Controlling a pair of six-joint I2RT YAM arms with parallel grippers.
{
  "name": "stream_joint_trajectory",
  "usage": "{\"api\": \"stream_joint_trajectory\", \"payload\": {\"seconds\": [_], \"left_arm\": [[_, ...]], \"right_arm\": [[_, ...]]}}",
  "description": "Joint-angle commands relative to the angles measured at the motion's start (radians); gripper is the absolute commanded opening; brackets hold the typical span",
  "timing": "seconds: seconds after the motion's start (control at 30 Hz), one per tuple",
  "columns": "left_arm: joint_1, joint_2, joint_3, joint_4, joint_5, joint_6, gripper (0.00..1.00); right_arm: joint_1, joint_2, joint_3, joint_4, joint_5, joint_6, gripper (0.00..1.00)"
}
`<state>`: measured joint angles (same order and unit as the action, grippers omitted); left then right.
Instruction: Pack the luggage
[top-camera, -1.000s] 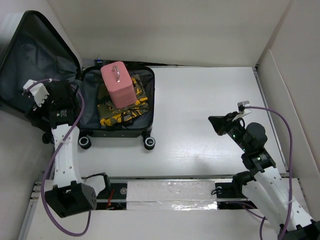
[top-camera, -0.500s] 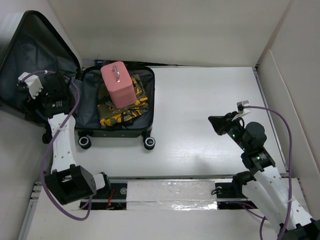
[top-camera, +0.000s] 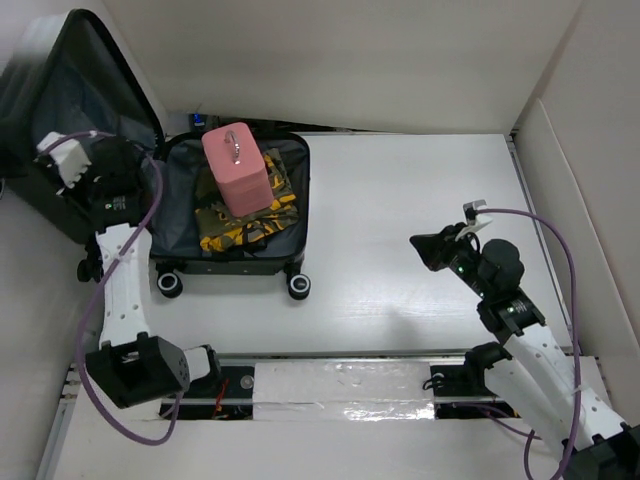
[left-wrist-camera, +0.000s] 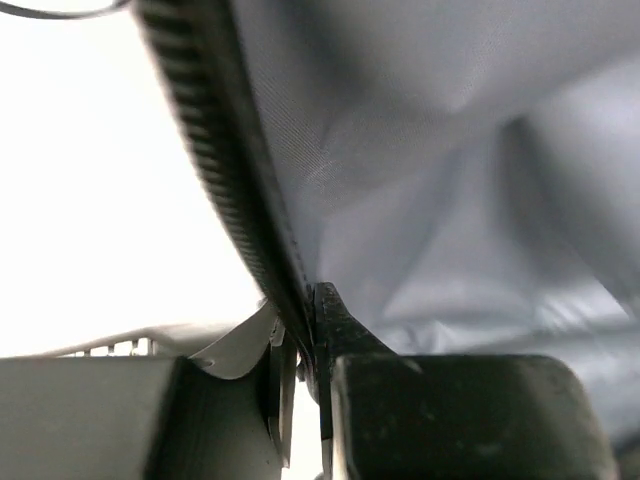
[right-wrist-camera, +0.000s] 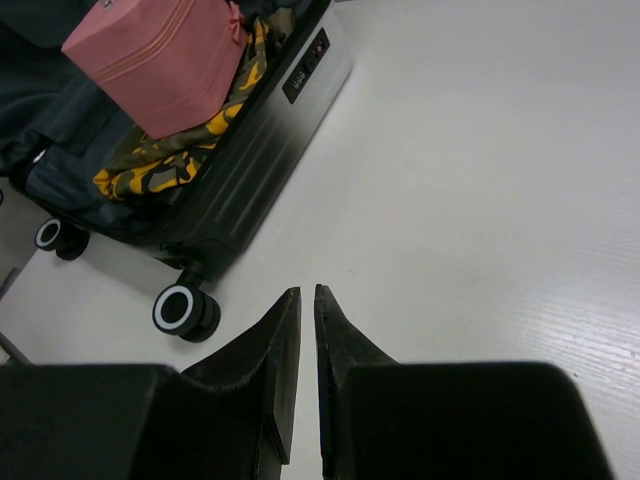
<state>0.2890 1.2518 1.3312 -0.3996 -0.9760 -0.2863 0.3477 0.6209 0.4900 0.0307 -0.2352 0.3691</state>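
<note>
I see the white table (top-camera: 420, 190) filling most of the overhead view, with the luggage (top-camera: 235, 268) lying open at the upper left of the frame, wheels (top-camera: 298, 286) toward the arms. Its lid (top-camera: 60, 90) is tilted up at the far left corner, grey lining showing. A pink case (top-camera: 238, 170) rests on a camouflage cloth (top-camera: 225, 232) inside the base. My left gripper (left-wrist-camera: 305, 370) is clamped on the lid's zipper edge. My right gripper (right-wrist-camera: 303, 330) hovers over bare table at right, fingers nearly together, holding nothing.
</note>
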Motion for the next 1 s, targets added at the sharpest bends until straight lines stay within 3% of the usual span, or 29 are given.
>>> {"api": "stream_joint_trajectory", "payload": {"seconds": [0.0,0.03,0.13,0.23,0.27,0.33,0.37,0.47,0.57,0.63,0.67,0.8,0.87,0.97], "left_arm": [[-0.233,-0.069,-0.019,0.039,0.037,0.094,0.0],[-0.372,-0.11,-0.042,0.118,-0.014,0.17,0.0],[-0.534,-0.172,-0.09,0.143,0.003,0.179,0.0],[-0.646,-0.256,-0.142,0.122,0.205,0.145,0.0],[-0.663,-0.3,-0.168,0.133,0.365,0.145,0.0],[-0.663,-0.339,-0.236,0.145,0.623,0.174,0.0],[-0.663,-0.366,-0.254,0.142,0.883,0.209,0.27],[-0.663,-0.38,-0.288,0.055,1.293,0.222,0.58],[-0.663,-0.46,-0.383,0.031,1.52,0.225,0.66],[-0.689,-0.492,-0.389,0.041,1.562,0.21,0.71],[-0.689,-0.494,-0.382,0.042,1.665,0.21,0.73],[-0.689,-0.437,-0.305,-0.021,1.884,0.259,0.73],[-0.689,-0.433,-0.264,-0.001,1.995,0.272,0.72],[-0.689,-0.427,-0.182,0.106,2.042,0.198,0.7]], "right_arm": [[0.008,0.002,0.005,0.066,0.002,-0.006,0.17],[0.017,0.016,0.004,0.075,0.0,-0.004,0.17],[0.028,0.054,0.007,0.083,0.01,-0.004,0.17],[0.056,0.076,0.013,0.081,0.051,-0.012,0.17],[0.072,0.083,0.018,0.081,0.075,-0.013,0.17],[0.091,0.092,0.021,0.077,0.106,-0.019,0.17],[0.108,0.105,0.021,0.077,0.137,-0.019,0.17],[0.137,0.131,0.03,0.075,0.183,-0.024,0.17],[0.164,0.174,0.041,0.075,0.223,-0.029,0.17],[0.178,0.204,0.044,0.087,0.231,-0.029,0.17],[0.178,0.214,0.045,0.092,0.237,-0.029,0.17],[0.214,0.247,0.059,0.092,0.296,-0.033,0.17],[0.214,0.255,0.059,0.092,0.306,-0.033,0.17],[0.223,0.264,0.056,0.103,0.316,-0.033,0.17]]}}
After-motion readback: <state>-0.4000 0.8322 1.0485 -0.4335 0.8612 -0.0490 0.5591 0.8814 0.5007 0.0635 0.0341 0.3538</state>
